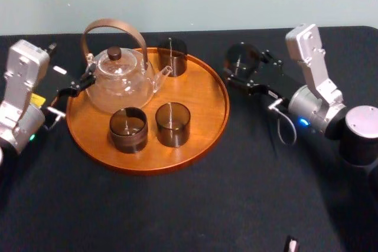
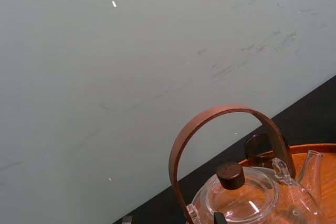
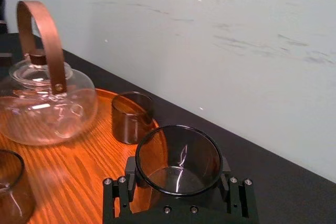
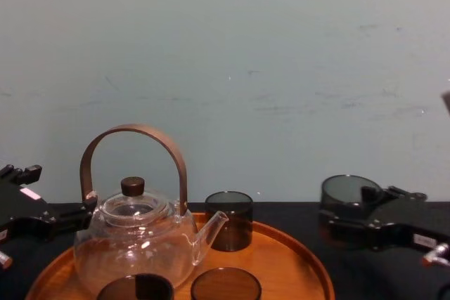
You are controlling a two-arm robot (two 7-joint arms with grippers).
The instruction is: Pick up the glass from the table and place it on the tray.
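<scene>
From the head view, the right gripper (image 1: 244, 66) is pressed on a dark smoky glass (image 1: 239, 57), one jaw on each side of its wall. The glass is over the black table (image 1: 177, 216), just beside the right rim of the round wooden tray (image 1: 204, 128) and not yet above it. The tray carries a clear teapot (image 1: 121, 81) and three other dark glasses (image 1: 172, 124). The right part of the tray is bare. The left gripper (image 1: 85, 79) waits at the left rim, close to the teapot. It is spread open.

In the left wrist view I see the teapot's brown handle and lid from near, with one dark glass behind them.

In the right wrist view the glass stands upright between the jaws, its round mouth open to the camera. The orange wood of the tray lies close beside it.

In the chest view the glass is on the right, well apart from the teapot. Its base is hidden behind the gripper, but it is lifted off the table.

I judge the glass to be light, stiff, thin-walled and smooth, so it can slip or crack. The hold across the wall, low on the body, seems good to me, with a moderate squeeze. It must clear the low rim and go down gently on the bare right part.
</scene>
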